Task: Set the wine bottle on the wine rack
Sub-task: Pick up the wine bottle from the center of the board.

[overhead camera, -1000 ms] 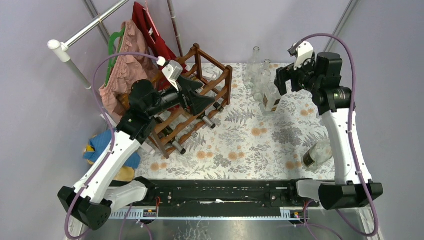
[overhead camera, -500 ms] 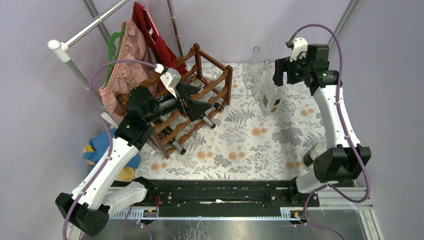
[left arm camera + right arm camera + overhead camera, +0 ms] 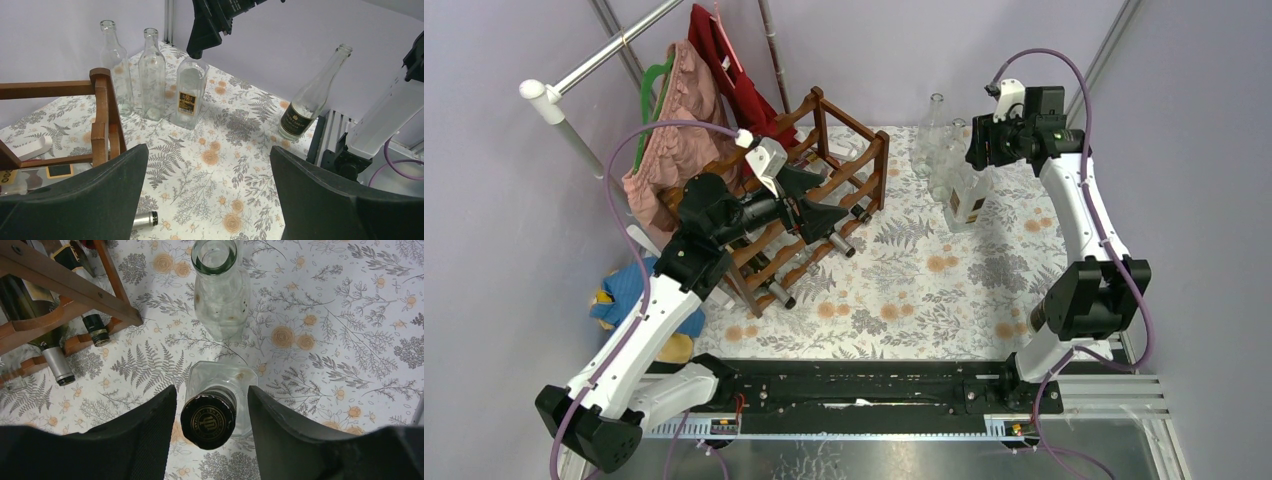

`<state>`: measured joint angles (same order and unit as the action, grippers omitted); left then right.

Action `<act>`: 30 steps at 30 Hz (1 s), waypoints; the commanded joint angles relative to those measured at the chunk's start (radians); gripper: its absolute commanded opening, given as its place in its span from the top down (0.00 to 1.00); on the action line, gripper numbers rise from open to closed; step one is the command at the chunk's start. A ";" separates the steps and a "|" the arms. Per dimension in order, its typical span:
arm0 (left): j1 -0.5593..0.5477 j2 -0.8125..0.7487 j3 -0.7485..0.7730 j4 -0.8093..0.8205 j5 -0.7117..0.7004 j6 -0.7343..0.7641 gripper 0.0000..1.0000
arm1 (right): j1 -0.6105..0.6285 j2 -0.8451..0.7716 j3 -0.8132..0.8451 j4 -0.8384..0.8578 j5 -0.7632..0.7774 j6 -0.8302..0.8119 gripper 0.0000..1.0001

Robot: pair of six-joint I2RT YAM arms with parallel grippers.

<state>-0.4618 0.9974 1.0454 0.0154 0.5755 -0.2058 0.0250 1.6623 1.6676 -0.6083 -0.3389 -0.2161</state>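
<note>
So the right gripper point(image 3: 210, 395) sat over the wine bottle point(image 3: 968, 203), the square clear one with the dark cap. It stood upright near the far edge of the desk point(image 3: 924, 300), toward the right corner, just beside 2 empty clear bottles point(image 3: 152, 75). The fingers straddled the cap with a sliver of gap on each side, so partly open, nothing clamped yet. The left gripper point(image 3: 207, 149) hung wide open and empty next to the wine rack point(image 3: 849, 118), which stood at the far left corner, well apart from the bottle.

My take on doing this grab right: the cap looked round and slick, so I'd drop lower and pinch the neck under it, centred. Then lift straight up so the body doesn't knock its neighbours. It'd need tipping flat for a scalloped rail, and a cap-only grip would probably let it swing.
</note>
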 commanded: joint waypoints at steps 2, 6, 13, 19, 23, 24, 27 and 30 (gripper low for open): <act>0.010 -0.010 -0.014 0.060 -0.004 0.018 0.01 | -0.004 0.015 0.056 0.002 -0.037 0.018 0.42; 0.009 -0.004 -0.014 0.060 0.003 0.017 0.01 | -0.004 0.028 0.058 -0.006 -0.038 0.015 0.46; 0.010 0.005 -0.014 0.061 0.010 0.014 0.01 | 0.000 0.020 0.043 -0.011 -0.020 -0.008 0.54; 0.009 0.013 -0.015 0.061 0.016 0.014 0.01 | 0.006 -0.021 0.031 -0.014 0.010 -0.026 0.95; 0.010 0.031 -0.025 0.083 0.064 0.013 0.01 | 0.006 -0.103 0.015 -0.020 -0.009 0.005 1.00; 0.008 0.038 -0.026 0.091 0.082 0.008 0.01 | 0.006 -0.123 0.011 -0.031 -0.033 0.019 1.00; 0.004 0.049 -0.040 0.130 0.134 -0.011 0.01 | 0.006 -0.191 -0.025 -0.049 -0.123 0.073 1.00; -0.022 0.048 -0.052 0.145 0.134 0.004 0.01 | 0.006 -0.256 -0.097 -0.044 -0.211 0.126 1.00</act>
<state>-0.4625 1.0473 1.0103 0.0647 0.6613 -0.2077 0.0250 1.5654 1.6020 -0.6815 -0.3691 -0.2005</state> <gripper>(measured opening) 0.986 0.397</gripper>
